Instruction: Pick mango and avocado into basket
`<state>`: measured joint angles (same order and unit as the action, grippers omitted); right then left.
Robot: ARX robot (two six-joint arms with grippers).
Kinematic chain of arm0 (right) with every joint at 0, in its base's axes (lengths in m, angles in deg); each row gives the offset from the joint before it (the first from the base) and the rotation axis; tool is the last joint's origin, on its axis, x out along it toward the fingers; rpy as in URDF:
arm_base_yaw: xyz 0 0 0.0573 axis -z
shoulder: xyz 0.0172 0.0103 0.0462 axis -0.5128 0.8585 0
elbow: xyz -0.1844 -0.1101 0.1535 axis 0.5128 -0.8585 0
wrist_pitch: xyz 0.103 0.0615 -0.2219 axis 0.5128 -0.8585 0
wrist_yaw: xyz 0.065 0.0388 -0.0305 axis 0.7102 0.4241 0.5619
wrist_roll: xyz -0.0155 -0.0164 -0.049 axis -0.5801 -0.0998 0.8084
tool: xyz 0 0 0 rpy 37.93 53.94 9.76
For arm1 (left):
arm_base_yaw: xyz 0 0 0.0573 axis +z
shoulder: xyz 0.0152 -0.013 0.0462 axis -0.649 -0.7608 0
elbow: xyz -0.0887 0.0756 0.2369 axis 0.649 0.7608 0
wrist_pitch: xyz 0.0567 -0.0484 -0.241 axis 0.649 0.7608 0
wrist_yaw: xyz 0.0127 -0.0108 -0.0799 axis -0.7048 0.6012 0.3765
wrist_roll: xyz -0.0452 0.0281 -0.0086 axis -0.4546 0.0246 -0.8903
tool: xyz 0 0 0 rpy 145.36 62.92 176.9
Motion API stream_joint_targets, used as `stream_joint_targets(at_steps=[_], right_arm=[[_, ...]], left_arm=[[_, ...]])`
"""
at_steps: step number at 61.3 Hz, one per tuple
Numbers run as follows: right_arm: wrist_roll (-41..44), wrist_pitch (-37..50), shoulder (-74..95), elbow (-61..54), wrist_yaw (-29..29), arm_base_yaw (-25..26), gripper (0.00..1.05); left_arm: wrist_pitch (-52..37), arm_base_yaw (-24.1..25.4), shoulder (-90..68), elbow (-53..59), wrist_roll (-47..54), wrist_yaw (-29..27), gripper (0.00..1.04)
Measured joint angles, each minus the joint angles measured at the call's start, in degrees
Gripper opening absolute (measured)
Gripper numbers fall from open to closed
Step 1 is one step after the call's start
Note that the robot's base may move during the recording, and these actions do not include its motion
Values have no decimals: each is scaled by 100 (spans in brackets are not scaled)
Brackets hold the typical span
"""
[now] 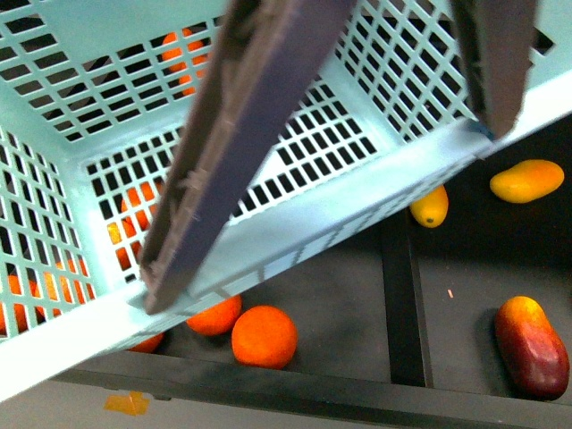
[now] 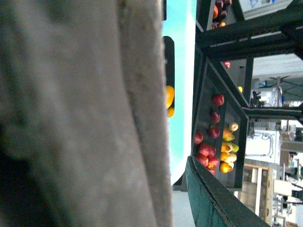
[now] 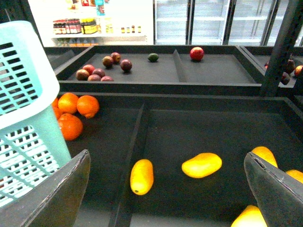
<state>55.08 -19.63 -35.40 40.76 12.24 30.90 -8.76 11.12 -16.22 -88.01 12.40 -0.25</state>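
Hovering over a mango (image 3: 201,164), the right tool (image 3: 166,160) is spread to grasp. The tilted basket (image 1: 340,210) waits at left. I cannot tell if the left tool (image 2: 182,179) grips.

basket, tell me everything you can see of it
The basket is light teal plastic and rectangular, with slotted grid walls and floor and a solid rim. Two brown handles stand raised across its open top. No fruit shows inside it. In the front view it sits tilted over a dark tray, with oranges showing beside it and through its slots. What holds it up cannot be seen.
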Motion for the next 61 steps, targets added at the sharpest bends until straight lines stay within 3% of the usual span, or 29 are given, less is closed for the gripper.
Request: stream_joint_targets(at_steps=[26, 31, 34, 38, 44, 51, 61], right_arm=[[-55, -42, 33, 13, -52, -11, 96], [-817, -1357, 758, 549, -601, -74, 96], [-1335, -2074, 1458, 870, -525, 125, 96], [-1668, -2142, 1928, 916, -282, 437, 96], [-1746, -1641, 2573, 944, 227, 1204, 96], [-1622, -378, 3954, 1117, 566, 2122, 96], [-1408, 1390, 6511, 1644, 509, 2717, 96]], left_arm=[[-2, -92, -22, -9, -57, -85, 29], [-2, -92, -24, -9, -59, -83, 29], [-4, -90, -24, -11, -63, -92, 29], [-4, -90, -24, -20, -42, -79, 29], [-4, -87, -24, -20, -63, -72, 29], [-7, -90, -24, -20, -42, -76, 29], [-7, -90, -24, -20, -57, -79, 29]])
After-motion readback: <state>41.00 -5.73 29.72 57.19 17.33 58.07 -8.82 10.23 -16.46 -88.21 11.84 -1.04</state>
